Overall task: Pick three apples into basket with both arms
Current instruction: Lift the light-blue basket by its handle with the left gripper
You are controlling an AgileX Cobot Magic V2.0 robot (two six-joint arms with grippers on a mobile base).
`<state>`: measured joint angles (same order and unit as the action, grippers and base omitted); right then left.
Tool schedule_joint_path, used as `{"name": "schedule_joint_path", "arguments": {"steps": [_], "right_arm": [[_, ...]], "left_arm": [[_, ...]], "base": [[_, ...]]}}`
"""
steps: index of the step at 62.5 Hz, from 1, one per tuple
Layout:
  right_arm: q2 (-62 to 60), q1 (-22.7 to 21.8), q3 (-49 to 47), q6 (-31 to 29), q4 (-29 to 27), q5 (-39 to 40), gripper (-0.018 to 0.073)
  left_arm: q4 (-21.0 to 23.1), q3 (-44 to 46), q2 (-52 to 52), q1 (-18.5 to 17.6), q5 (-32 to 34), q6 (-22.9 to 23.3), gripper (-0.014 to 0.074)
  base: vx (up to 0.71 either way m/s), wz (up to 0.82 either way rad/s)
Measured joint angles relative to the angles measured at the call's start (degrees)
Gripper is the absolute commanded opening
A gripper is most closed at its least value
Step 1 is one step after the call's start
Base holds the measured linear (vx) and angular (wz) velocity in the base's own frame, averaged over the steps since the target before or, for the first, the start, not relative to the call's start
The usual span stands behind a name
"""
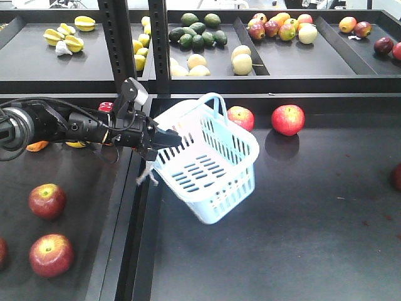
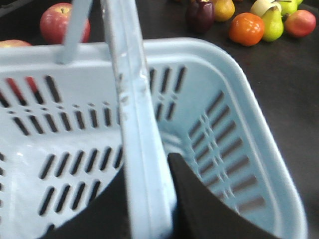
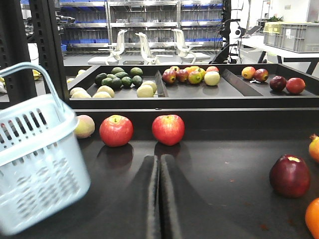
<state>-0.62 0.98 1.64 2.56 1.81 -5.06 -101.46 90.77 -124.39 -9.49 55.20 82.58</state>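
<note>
Left gripper [image 1: 164,139] is clamped on one hoop handle [image 2: 142,149] of the basket [image 1: 213,169], which tilts out beyond its fingertips. Right gripper [image 3: 159,169] is closed and empty; a red apple [image 3: 116,130] and a second apple [image 3: 168,129] lie ahead of it, right of the basket

Basket [image 3: 35,164] blurred, cut by left edge.

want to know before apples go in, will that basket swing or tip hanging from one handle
Probably light: the left gripper alone holds the basket up by one thin handle. It hangs tilted, so it may swing or tip further under added weight. The slotted plastic walls likely flex a little.
</note>
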Motion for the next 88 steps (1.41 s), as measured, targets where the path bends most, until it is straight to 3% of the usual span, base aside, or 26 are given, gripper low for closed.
{"name": "schedule_joint_path", "arguments": {"steps": [10,21,34,39,57,76,83,88], "right_arm": [[0.0,0.0,0.0,0.0,0.0,0.0,-0.0001],[0.0,0.0,0.0,0.0,0.0,0.0,-0.0001],[0.0,0.0,0.0,0.0,0.0,0.0,-0.0001],[0.0,0.0,0.0,0.0,0.0,0.0,-0.0001],[0.0,0.0,0.0,0.0,0.0,0.0,-0.0001],[0.0,0.0,0.0,0.0,0.0,0.0,-0.0001],[0.0,0.0,0.0,0.0,0.0,0.0,-0.0001],[0.0,0.0,0.0,0.0,0.0,0.0,-0.0001]], "left_arm": [[0.0,0.0,0.8,0.0,6.7,2.9,-0.0008],[0.1,0.0,5.7,-0.2,11.9,17.2,-0.0008],[0.0,0.0,13.8,-0.2,13.0,34.1,-0.0008],[0.0,0.0,16.7,-0.2,13.5,37.8,-0.0008],[0.0,-4.3,28.7,-1.0,14.1,39.7,-0.0008],[0.0,-22.2,43.7,-1.1,14.8,39.7,-0.0008],[0.0,-28.7,49.6,-1.1,11.9,39.7,-0.0008],[0.0,-32.5,53.9,-1.1,6.1,39.7,-0.0008]], "base": [[0.0,0.0],[0.0,0.0],[0.0,0.0],[0.0,0.0],[0.0,0.0],[0.0,0.0],[0.0,0.0],[0.0,0.0]]}}
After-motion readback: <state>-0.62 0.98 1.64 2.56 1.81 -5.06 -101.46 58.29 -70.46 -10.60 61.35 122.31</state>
